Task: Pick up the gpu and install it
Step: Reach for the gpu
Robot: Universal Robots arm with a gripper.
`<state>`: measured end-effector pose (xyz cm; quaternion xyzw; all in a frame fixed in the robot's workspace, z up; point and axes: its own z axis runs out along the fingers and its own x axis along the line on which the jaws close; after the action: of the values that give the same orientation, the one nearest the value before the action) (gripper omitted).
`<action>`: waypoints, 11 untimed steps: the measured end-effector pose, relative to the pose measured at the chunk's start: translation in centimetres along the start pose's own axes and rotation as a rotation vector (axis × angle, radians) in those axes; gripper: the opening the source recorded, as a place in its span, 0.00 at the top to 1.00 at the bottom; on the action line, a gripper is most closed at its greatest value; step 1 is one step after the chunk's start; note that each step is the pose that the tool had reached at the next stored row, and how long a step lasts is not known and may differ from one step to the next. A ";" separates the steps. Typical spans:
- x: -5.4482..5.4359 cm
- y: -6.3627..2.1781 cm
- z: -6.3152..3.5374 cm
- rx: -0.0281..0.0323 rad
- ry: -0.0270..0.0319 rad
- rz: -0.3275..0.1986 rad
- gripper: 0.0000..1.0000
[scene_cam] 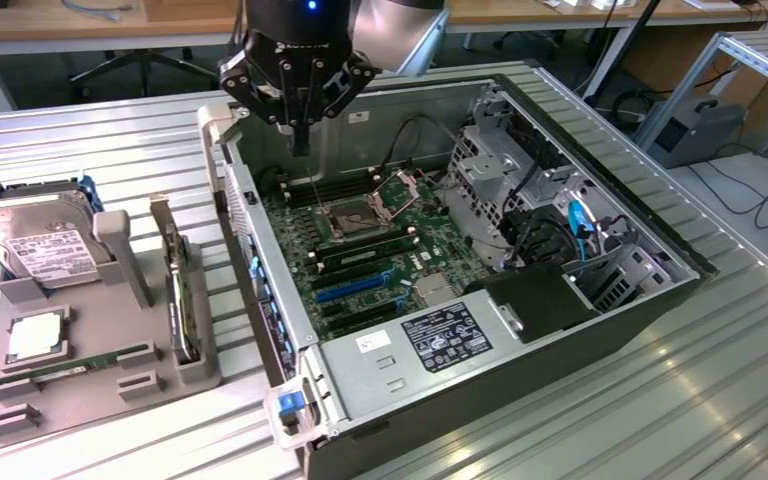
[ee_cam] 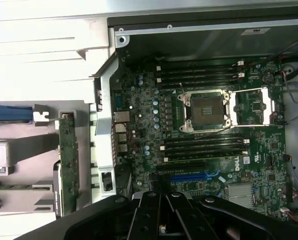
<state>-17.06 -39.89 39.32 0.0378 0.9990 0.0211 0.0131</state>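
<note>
Underneath, slatted metal table (wooden desks beyond), gpu upright in holder.

You have open room above the gpu standing in its holder. The case's side wall stands between it and the motherboard; the drive cage crowds the exterior view's right.

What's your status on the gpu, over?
Gripper shut, empty, above open case. Gpu on edge in holder, untouched. Nothing blocking it.
</note>
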 end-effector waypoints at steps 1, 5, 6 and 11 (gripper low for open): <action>0.0 0.00 0.00 0.0000 0.0000 0.000 0.89; 0.2 -0.01 -0.01 0.0001 0.0001 0.000 0.89; 0.2 -0.02 -0.01 0.0001 0.0000 0.000 0.89; 0.3 -0.02 -0.01 0.0002 0.0000 0.000 0.89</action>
<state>-17.40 -39.89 39.33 0.0379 0.9990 0.0210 0.0131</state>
